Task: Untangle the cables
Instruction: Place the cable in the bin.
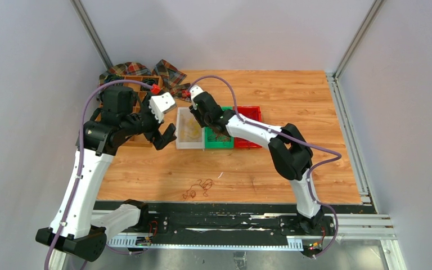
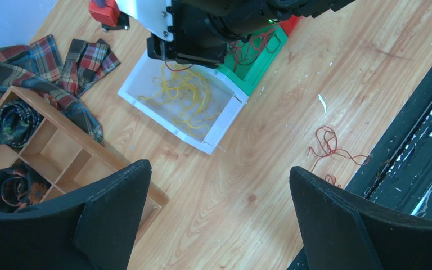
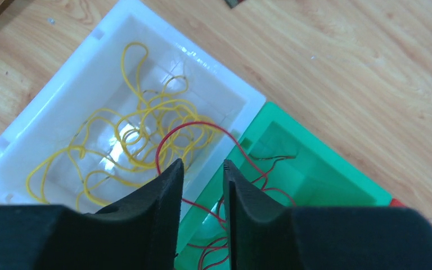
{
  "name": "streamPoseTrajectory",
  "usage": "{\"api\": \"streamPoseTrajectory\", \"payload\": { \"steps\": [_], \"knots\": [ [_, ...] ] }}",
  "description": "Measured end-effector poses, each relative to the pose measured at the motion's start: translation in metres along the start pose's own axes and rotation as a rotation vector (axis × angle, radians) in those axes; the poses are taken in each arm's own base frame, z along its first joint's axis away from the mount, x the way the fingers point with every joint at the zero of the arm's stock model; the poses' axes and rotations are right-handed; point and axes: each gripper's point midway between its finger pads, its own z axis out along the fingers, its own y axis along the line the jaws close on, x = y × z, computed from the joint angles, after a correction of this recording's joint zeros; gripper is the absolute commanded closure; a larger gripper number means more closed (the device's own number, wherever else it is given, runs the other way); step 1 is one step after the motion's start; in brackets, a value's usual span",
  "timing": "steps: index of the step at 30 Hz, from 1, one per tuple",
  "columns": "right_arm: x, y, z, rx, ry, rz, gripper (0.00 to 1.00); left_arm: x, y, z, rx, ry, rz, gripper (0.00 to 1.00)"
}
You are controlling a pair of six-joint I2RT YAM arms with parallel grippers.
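- Table (image 1: 286, 188): carries everything listed.
- Left hand (image 2: 219, 169): jaws wide, empty, hovering left of the white bin (image 3: 45, 93).
- Right hand (image 3: 202, 164): jaws narrow, above the wall between the white bin and green bin (image 3: 326, 154); I see nothing clamped.
- Cables: I judge them featherweight, limp and snag-prone (draw slowly). Best hold is the crown of the red loop (image 3: 202, 123).
  - Yellow clump (image 2: 188, 101): lies in the white bin.
  - Red strands: sit in the green bin, that loop straying into the white.
  - Small red tangle (image 1: 198, 188): loose on the table's near side.
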Motion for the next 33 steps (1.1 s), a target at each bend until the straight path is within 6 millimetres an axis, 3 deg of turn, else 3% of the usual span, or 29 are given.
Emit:
{"api": "streamPoseTrajectory", "payload": {
  "steps": [3,7,14,19,24,29,33],
  "knots": [
    [0.009,0.004,-0.002,-0.018,0.018,-0.005,0.53,0.000,0.000,-0.001,0.000,0.000,0.001,0.02],
    [0.009,0.008,-0.004,-0.035,0.018,-0.011,0.51,0.001,0.000,-0.001,0.001,0.004,0.003,0.02],
    [0.000,0.005,-0.011,-0.022,-0.002,-0.008,0.53,0.000,0.001,-0.003,-0.005,0.004,0.003,0.02],
    [-0.016,0.000,-0.027,-0.006,-0.045,-0.012,0.55,-0.001,0.001,-0.004,-0.006,0.003,0.004,0.02],
    [-0.033,0.021,-0.041,-0.057,-0.099,-0.046,0.62,0.000,0.001,-0.004,-0.008,0.004,0.004,0.02],
    [-0.013,0.043,-0.030,-0.092,-0.055,-0.081,0.64,0.002,0.003,-0.006,-0.023,0.017,0.007,0.02],
    [0.009,0.046,-0.014,-0.077,0.014,-0.107,0.64,0.005,0.004,-0.006,-0.030,0.031,0.005,0.02]
  ]
}}
